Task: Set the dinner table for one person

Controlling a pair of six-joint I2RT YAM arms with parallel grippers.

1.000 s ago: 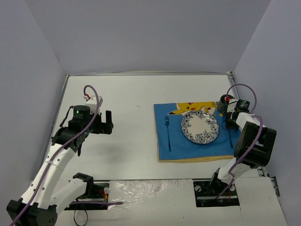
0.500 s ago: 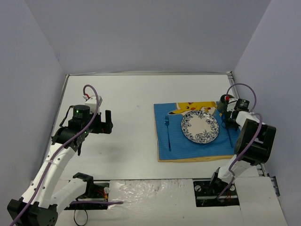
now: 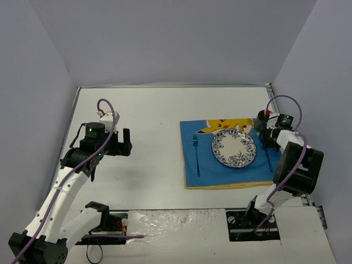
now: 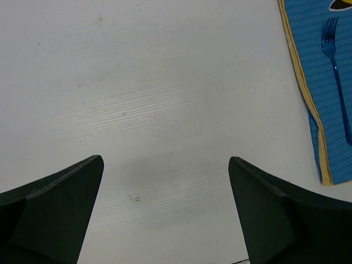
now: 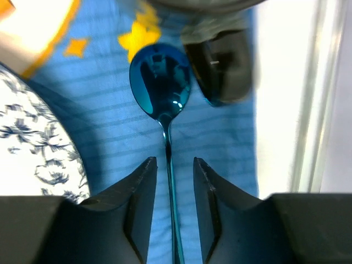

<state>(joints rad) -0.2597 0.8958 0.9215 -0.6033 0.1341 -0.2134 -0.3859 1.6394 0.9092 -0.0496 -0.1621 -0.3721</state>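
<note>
On the white dinner table lies a blue cartoon mat with a patterned plate in its middle. A blue fork lies left of the plate and a blue spoon lies right of it. My right gripper sits low over the spoon. In the right wrist view the spoon lies flat on the mat, its handle running between the jaws of my right gripper, which stand slightly open with a gap on each side. My left gripper hovers wide open and empty over the bare table.
A dark grey cup stands at the mat's far right corner, just beyond the spoon's bowl. The table's right metal edge runs close beside the mat. The fork and mat edge show at the right of the left wrist view.
The right gripper's jaws have parted from the spoon handle, leaving the spoon on the mat. The left arm has not moved.
</note>
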